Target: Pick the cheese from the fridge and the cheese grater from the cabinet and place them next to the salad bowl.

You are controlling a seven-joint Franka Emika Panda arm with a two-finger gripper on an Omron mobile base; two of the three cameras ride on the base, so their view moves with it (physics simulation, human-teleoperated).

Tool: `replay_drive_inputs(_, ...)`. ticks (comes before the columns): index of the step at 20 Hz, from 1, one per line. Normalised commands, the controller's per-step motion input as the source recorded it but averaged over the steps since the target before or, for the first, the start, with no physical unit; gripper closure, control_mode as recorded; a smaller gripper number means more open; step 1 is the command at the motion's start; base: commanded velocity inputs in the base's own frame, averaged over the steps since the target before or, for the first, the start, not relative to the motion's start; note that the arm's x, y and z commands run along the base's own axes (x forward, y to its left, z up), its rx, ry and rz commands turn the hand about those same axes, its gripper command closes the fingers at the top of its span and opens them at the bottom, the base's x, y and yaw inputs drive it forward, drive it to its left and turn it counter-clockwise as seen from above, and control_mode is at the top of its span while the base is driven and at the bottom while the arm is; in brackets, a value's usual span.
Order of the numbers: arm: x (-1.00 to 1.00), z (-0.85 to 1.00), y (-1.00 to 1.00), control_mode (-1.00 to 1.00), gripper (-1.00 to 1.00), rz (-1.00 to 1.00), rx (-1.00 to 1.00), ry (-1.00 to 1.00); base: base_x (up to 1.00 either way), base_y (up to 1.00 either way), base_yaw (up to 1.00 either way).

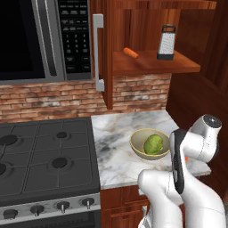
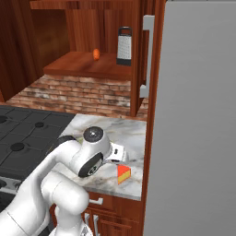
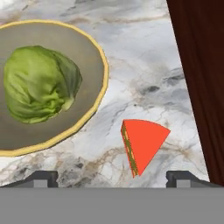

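Note:
The cheese (image 3: 142, 142), a red-orange wedge with a yellow side, lies on the marble counter just right of the salad bowl (image 3: 103, 65), apart from its rim. A lettuce head (image 3: 39, 83) fills the bowl. My gripper (image 3: 111, 178) hovers over the cheese, open, fingertips spread wide with nothing between them. From the right base, the cheese (image 2: 123, 174) sits near the counter's front edge below my hand. The bowl (image 1: 136, 147) stands beside my arm. The silver cheese grater (image 1: 166, 42) stands upright on the shelf of the open cabinet (image 1: 151, 64). The grey fridge (image 2: 198, 129) rises at the right.
An orange carrot (image 1: 131, 53) lies on the shelf left of the grater. The cabinet door (image 1: 107, 53) hangs open over the counter. A black stove (image 1: 44, 151) and a microwave (image 1: 26, 40) are on the left. A dark wood panel (image 3: 201, 87) borders the counter beside the cheese.

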Motion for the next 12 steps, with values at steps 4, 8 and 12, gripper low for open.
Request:
replay_drive_inputs(4,-0.28,0.58,0.39,-1.00,-1.00,-0.04,-0.07,0.00,0.00,0.00,0.00)
replay_drive_inputs(8,-0.21,0.81,0.10,-1.00,-1.00,-0.07,-0.02,0.01,0.00,0.00,0.00)
replay_drive_inputs(12,-0.18,0.93,0.02,-1.00,-1.00,-0.07,0.00,0.00,0.00,0.00,0.00)
